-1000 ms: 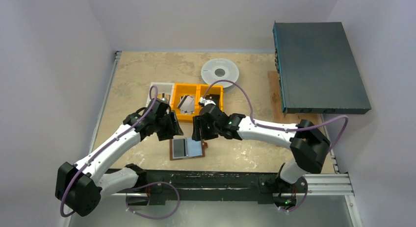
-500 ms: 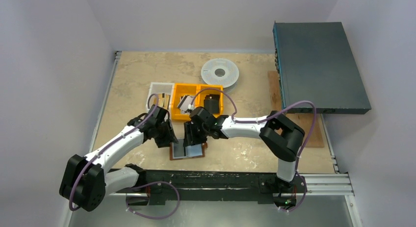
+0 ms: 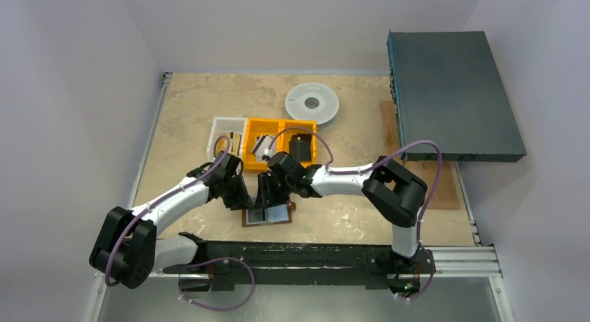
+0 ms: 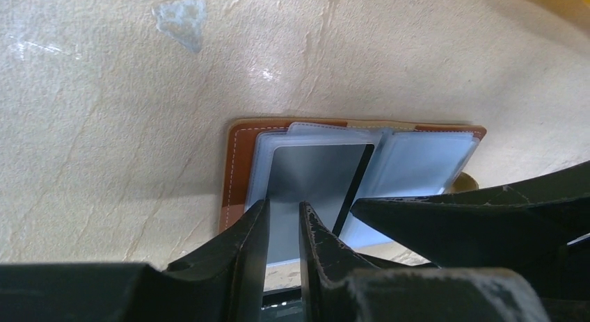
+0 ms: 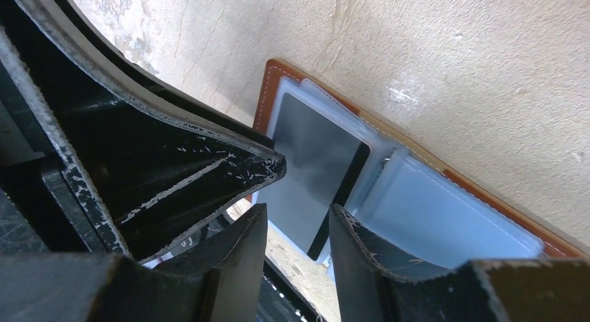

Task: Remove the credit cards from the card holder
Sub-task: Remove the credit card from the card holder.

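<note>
1. Holder (image 3: 278, 213) lies open and flat on the bench (image 3: 195, 106), pale inner face up. It is at 6 o'clock from the orange bins (image 3: 280, 127), near the bench's front edge.
2. One silvery-grey card (image 4: 313, 176) with a dark edge sits in the clear sleeve on the holder's 9 o'clock half, as the top view shows it.
3. Left claw (image 4: 283, 221) reaches in from 8 o'clock. Its fingers stand a thin slit apart at the card's near edge. Whether they pinch the card I cannot tell.
4. Right claw (image 5: 296, 228) reaches in from 3 o'clock, spread partway. The card's corner and some bare bench show in the gap. It sits just beside the left claw.
5. White spool (image 3: 312, 101) lies at 1 o'clock from the bins and a white tray (image 3: 224, 127) at 9 o'clock. A dark box (image 3: 452, 92) stands at the bench's 2 o'clock side.
</note>
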### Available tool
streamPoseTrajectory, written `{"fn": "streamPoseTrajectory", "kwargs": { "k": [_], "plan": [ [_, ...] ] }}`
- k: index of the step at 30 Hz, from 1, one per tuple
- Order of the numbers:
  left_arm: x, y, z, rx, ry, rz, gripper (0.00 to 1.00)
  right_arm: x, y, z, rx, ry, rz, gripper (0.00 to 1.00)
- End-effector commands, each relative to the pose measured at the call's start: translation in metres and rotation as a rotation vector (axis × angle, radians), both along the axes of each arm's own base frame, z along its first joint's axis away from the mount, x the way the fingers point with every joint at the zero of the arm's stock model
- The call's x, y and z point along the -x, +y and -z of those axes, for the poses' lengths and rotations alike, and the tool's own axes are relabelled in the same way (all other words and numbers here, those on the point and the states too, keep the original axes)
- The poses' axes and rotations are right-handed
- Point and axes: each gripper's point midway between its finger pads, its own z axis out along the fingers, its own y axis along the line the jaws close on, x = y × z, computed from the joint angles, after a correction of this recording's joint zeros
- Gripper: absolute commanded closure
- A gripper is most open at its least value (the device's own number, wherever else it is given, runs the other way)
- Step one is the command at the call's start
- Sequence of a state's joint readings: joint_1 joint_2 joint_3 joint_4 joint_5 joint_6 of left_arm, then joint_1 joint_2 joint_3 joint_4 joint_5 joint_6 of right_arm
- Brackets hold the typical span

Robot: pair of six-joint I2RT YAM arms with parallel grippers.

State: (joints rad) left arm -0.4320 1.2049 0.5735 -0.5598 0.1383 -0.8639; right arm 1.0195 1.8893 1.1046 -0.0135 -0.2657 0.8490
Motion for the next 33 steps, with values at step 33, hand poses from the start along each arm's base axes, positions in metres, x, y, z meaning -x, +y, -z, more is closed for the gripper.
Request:
{"fn": "streamPoseTrajectory", "kwargs": {
  "k": [33],
  "plan": [
    [0.009,-0.025,0.014,0.048,0.044,0.014,0.95,-0.003,-0.020,0.027,-0.054,0.106,0.029,0.67]
  ]
}}
